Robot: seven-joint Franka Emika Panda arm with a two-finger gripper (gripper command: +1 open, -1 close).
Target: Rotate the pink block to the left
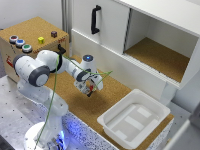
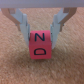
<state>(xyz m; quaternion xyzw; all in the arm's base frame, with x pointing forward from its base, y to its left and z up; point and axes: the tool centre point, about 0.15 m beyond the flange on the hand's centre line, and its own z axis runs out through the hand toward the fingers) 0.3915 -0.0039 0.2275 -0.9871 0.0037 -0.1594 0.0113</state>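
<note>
So we've got the end effector [image 2: 39,36] pinching the pink block [image 2: 39,44] between its fingers [image 2: 22,24], sitting low over the cork tabletop [image 1: 92,107], near the white bin [image 1: 134,118].

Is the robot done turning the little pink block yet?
Not yet, it seems. Done: the gripper has reached the pink block, which sits on the cork between its fingers. In hand: the fingers stand at the block's top corners, but whether they are squeezing it is hard to tell. Left: the turn to the left itself. The letters on the block look sideways, though one picture cannot show whether any turning has happened.
</note>
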